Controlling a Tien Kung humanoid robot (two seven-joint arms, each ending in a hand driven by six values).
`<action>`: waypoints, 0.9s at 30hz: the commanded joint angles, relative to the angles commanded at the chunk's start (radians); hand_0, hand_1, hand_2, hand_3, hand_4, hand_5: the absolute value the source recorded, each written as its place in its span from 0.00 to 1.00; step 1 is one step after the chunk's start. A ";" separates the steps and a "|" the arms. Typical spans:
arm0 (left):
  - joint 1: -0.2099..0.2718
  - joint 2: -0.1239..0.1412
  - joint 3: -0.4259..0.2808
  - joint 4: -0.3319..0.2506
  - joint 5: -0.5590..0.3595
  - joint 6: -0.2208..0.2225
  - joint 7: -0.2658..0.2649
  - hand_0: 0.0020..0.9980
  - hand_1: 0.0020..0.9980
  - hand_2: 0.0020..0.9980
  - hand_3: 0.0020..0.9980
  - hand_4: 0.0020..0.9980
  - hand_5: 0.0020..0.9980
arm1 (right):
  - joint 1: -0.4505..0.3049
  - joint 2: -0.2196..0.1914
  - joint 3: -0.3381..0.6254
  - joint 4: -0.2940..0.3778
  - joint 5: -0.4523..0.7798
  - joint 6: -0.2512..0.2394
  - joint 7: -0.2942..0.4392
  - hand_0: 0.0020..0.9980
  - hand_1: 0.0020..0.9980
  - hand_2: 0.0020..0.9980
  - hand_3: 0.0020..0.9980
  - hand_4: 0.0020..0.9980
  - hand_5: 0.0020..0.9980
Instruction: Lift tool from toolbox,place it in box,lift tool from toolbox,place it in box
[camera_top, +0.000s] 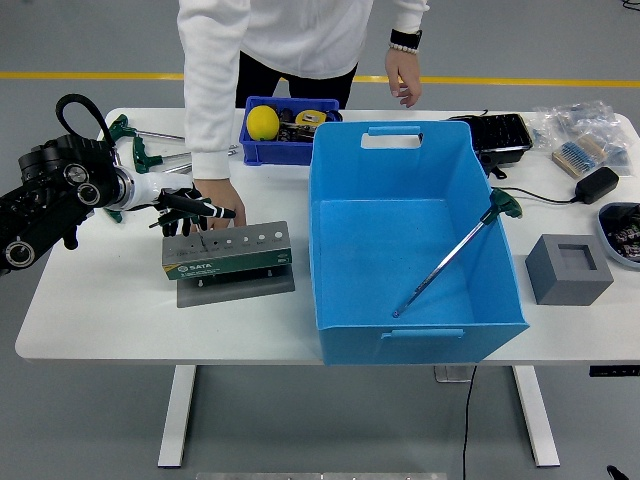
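matt plastic box; metal tool

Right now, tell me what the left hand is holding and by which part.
The left hand is closed on a green-handled tool, gripped by its handle above the toolbox. Its shaft cannot be made out.

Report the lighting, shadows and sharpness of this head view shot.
Head view: even overhead light, no harsh glare on the white table; soft shadow under the tool holder and inside the blue box; the left hand and the tool in the box are sharp, no motion blur.
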 joint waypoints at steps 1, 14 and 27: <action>0.000 0.000 0.002 0.000 -0.005 0.005 0.003 0.26 0.17 0.22 0.30 0.88 1.00 | -0.001 0.000 0.000 0.000 0.000 0.000 0.000 0.69 0.65 0.71 0.55 0.79 0.72; -0.006 0.001 0.012 0.000 -0.052 0.026 0.044 0.21 0.13 0.18 0.28 0.89 1.00 | 0.002 -0.001 -0.003 0.000 0.004 0.000 0.001 0.69 0.65 0.70 0.55 0.79 0.72; -0.019 0.004 0.008 -0.003 -0.065 0.003 0.073 0.20 0.11 0.17 0.28 0.89 1.00 | 0.004 -0.001 -0.002 -0.001 0.002 0.001 -0.001 0.69 0.65 0.70 0.55 0.79 0.72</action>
